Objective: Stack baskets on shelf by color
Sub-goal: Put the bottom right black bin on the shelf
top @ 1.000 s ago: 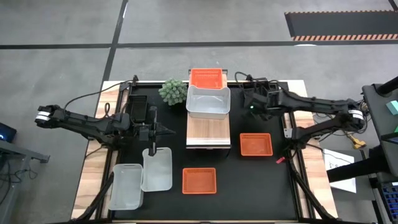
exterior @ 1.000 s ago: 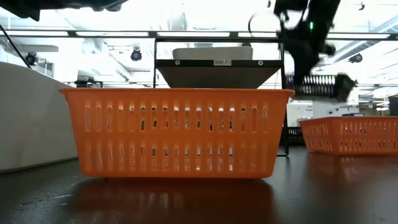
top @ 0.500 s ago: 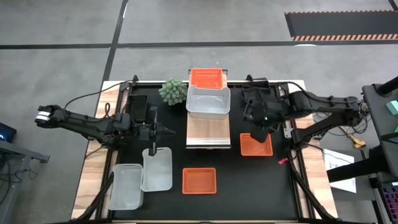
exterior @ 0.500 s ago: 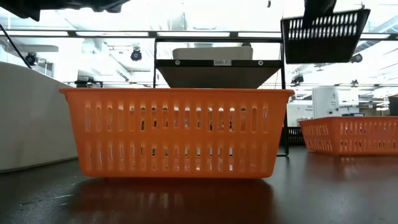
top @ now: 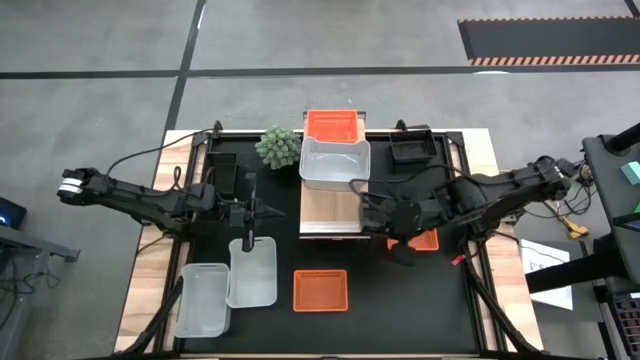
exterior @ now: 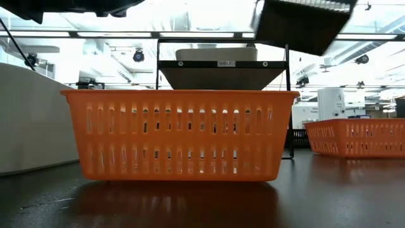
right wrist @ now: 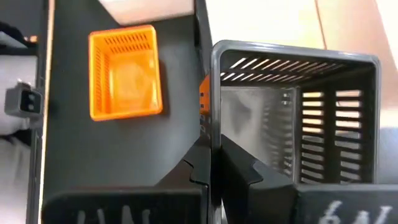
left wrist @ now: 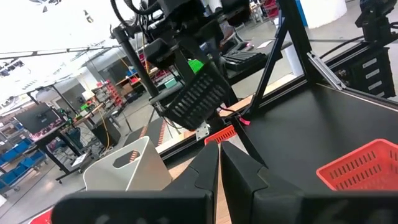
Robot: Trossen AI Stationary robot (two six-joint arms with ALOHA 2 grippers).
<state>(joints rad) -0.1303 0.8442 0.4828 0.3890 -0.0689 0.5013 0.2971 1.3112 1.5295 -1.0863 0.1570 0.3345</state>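
Fingers of the right gripper [right wrist: 211, 171] clamp the wall of a black slotted plastic basket [right wrist: 292, 118], held aloft beside the wood-topped shelf [top: 335, 210]. Best level it before lowering onto the bare shelf end. Left gripper [left wrist: 219, 165] waits, pinched shut, above the surface [top: 270, 325].

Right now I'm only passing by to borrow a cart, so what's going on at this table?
The robot is sorting baskets onto the shelf. The right gripper is shut on the wall of a black basket, carried in the air just off the shelf's near right corner. A red-orange basket and a white basket already sit on the shelf. The left gripper is shut and empty, waiting over the table's left side. Two white baskets and two red-orange ones lie on the table.
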